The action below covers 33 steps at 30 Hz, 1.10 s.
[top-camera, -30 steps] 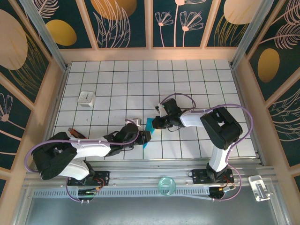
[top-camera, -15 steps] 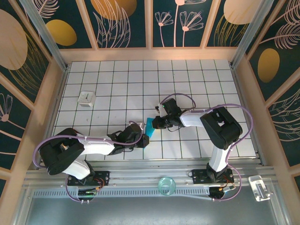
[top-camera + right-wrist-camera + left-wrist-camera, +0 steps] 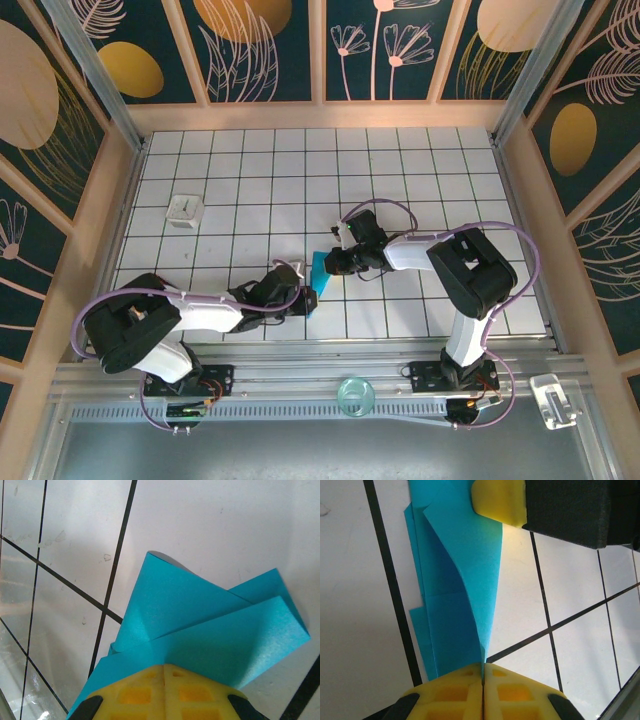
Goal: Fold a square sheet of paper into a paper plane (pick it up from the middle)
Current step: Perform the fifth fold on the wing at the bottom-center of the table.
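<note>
Closing over the last second, the left gripper (image 3: 483,666) now has its yellow pads pinched together on the near tip of the slim, partly folded teal-blue paper plane (image 3: 462,590) — a second ago those pads stood apart beside it. The right gripper (image 3: 164,669) is clamped on the opposite end, jaws shut over the layered flaps. The paper is thus held at both ends, spanning between the two grippers over the white grid-tiled table (image 3: 400,170), towards its near middle. That double hold probably readies the next crease — several folds already show in the layers.
</note>
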{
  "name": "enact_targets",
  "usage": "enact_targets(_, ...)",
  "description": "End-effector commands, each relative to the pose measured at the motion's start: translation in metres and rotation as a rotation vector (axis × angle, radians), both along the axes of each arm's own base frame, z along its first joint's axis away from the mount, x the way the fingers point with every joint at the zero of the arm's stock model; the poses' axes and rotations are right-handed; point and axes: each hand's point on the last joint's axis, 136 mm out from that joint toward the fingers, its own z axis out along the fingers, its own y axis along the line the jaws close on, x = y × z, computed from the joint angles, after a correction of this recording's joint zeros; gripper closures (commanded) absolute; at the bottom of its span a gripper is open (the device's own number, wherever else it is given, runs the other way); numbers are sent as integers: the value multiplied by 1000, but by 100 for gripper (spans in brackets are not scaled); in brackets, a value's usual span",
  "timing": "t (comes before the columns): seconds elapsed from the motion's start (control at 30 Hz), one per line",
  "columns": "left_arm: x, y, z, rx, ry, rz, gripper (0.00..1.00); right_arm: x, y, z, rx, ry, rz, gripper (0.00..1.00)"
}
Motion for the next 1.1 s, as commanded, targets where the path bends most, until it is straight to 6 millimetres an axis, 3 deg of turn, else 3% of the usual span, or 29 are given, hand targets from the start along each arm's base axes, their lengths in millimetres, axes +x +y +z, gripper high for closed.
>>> enact_targets(0.0, -8, 1, -3, -45, 61, 23, 92, -13, -30, -40, -154, 72, -47, 94)
enact_targets(0.87, -36, 4, -24, -219, 248, 72, 98, -14, -34, -44, -174, 76, -53, 95)
enact_targets(1.07, -36, 8, -21, -206, 240, 80, 88, -15, -35, -45, -179, 79, -55, 95)
